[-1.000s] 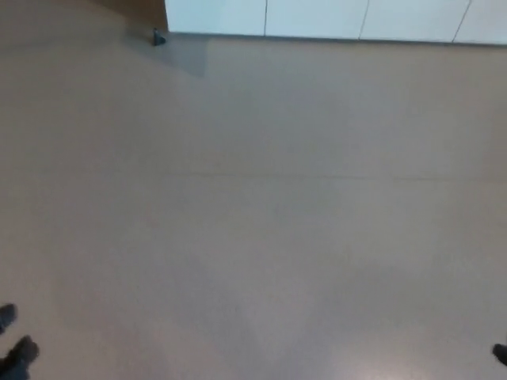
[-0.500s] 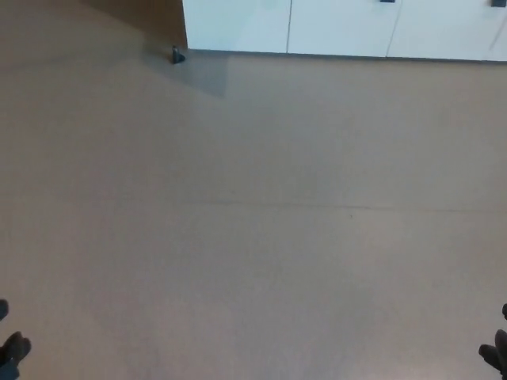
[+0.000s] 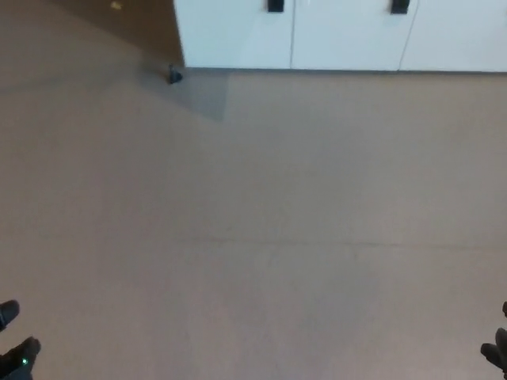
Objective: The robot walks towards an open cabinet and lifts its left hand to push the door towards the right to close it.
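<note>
Fingers of the black left hand point(image 3: 16, 352) just peek in at the bottom-left corner, too little showing to tell their spread. Bare beige floor point(image 3: 253, 237) fills the middle. Up top, the white cabinet point(image 3: 341, 36) with small black handles point(image 3: 275, 5). Bottom right, the black right hand point(image 3: 497, 348), state unclear.

I'm looking down at a plain beige-brown floor point(image 3: 253, 237) that fills nearly the whole view, crossed by one faint seam line point(image 3: 317, 244). To the upper left a darker brown shadow lies on it. A small dark doorstop-like object point(image 3: 174, 76) sits on the floor there, casting a soft grey shadow point(image 3: 204, 95). Lighting is even and dull.
</note>
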Robot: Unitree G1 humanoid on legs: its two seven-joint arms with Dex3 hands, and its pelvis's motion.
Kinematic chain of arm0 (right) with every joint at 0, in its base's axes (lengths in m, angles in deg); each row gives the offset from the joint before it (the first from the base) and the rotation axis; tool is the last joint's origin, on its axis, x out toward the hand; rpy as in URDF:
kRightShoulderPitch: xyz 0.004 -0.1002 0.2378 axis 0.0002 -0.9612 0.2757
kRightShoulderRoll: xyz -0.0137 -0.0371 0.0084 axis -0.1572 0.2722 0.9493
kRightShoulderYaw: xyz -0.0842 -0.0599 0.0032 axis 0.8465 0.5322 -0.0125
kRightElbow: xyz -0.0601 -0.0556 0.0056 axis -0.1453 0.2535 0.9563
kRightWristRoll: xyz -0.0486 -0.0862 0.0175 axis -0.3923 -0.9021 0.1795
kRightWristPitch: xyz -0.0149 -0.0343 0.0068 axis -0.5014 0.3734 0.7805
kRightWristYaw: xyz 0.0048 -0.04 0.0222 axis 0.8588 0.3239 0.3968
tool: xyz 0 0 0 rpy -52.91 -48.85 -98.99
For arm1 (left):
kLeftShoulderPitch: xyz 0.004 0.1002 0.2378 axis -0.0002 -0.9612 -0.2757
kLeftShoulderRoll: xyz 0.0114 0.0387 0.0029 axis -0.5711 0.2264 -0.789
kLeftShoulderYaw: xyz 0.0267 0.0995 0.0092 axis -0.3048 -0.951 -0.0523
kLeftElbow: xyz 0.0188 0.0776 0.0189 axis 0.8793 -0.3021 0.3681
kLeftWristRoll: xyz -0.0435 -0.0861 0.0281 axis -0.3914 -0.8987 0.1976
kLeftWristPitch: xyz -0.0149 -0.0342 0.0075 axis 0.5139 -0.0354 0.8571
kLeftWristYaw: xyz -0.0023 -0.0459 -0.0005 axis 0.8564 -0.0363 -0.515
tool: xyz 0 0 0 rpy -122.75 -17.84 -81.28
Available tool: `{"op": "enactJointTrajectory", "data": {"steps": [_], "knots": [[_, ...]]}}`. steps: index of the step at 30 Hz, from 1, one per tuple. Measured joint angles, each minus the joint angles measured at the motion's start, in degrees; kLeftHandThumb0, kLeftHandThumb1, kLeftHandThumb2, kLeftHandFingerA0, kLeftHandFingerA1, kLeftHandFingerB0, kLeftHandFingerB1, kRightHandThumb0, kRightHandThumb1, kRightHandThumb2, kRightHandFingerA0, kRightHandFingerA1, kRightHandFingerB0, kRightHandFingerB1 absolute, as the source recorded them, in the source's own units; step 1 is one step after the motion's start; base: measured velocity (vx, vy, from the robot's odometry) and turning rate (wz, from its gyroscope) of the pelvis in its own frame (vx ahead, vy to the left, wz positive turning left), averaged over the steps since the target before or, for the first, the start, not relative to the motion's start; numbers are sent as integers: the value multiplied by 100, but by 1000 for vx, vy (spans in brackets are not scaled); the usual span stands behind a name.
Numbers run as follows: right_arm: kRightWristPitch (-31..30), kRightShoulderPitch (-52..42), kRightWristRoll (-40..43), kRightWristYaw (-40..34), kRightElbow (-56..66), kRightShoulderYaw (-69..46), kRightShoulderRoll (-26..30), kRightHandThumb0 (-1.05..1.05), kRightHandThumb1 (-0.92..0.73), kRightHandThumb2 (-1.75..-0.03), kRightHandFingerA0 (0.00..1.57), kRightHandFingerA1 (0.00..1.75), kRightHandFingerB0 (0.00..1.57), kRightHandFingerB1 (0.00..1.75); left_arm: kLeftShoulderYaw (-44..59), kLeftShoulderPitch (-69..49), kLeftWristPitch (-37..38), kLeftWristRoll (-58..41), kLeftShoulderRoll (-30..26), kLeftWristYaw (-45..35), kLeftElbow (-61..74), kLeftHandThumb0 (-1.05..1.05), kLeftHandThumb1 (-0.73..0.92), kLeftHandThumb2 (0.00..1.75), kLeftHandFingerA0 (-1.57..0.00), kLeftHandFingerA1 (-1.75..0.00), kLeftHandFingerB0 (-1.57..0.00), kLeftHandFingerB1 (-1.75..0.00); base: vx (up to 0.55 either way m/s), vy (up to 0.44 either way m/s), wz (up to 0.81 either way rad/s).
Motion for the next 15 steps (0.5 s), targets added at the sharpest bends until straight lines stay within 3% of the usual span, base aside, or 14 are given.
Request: {"op": "enactJointTrajectory", "data": {"steps": [8,9,14,15], "knots": [[15,47,-3,16,-12,92,8,-34,-69,-60,61,51,39,39,-64,16,68,24,-101,59,11,-13,61,97,-23,-51,-12,-46,379,148,-2],[15,35,-2,15,-6,93,8,-34,-69,-60,61,51,39,39,-66,4,69,23,-100,62,7,-17,83,67,-31,-37,-20,-32,269,1,7],[13,-72,-1,19,54,93,11,-33,-69,-60,62,51,38,38,-65,-63,82,9,-96,52,-49,-15,83,67,-31,-37,-20,-32,213,-143,16],[14,-131,-1,24,91,94,18,-33,-72,-62,61,50,37,38,-65,-114,92,5,-91,45,-59,-11,61,98,-24,-52,-10,-46,190,-285,-14]]}}
